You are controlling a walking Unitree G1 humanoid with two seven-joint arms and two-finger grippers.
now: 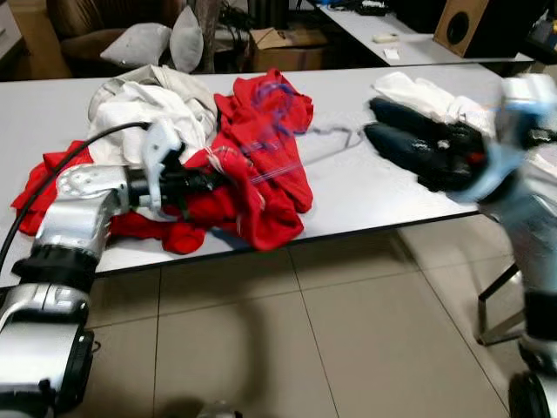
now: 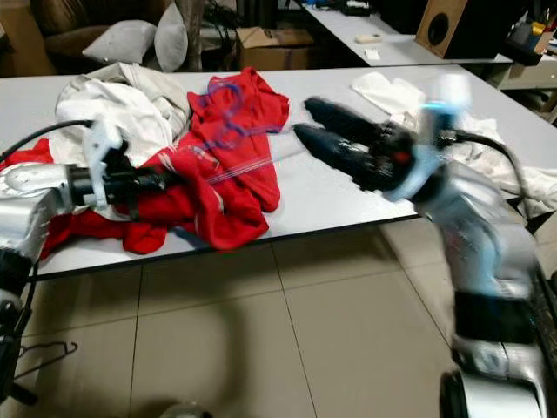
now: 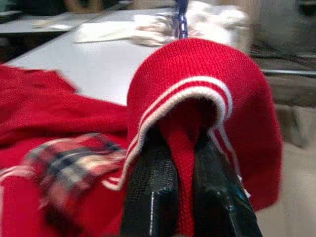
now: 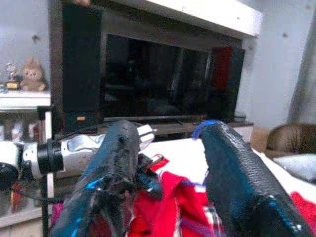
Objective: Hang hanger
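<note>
Left wrist view: left gripper [image 3: 183, 197] jaws pinch the red sweater [image 3: 207, 98]; right wrist view: right gripper [image 4: 168, 168] jaws gape, no writing legible

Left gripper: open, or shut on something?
Shut. The left gripper pinches the red garment's striped edge between both black fingers.

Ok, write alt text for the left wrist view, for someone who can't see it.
The left gripper has its two black fingers shut on a fold of a red knit garment with white-striped trim, bunched up over the fingers. Behind it a grey table holds more red cloth, a plaid patch and blurred white laundry.
</note>
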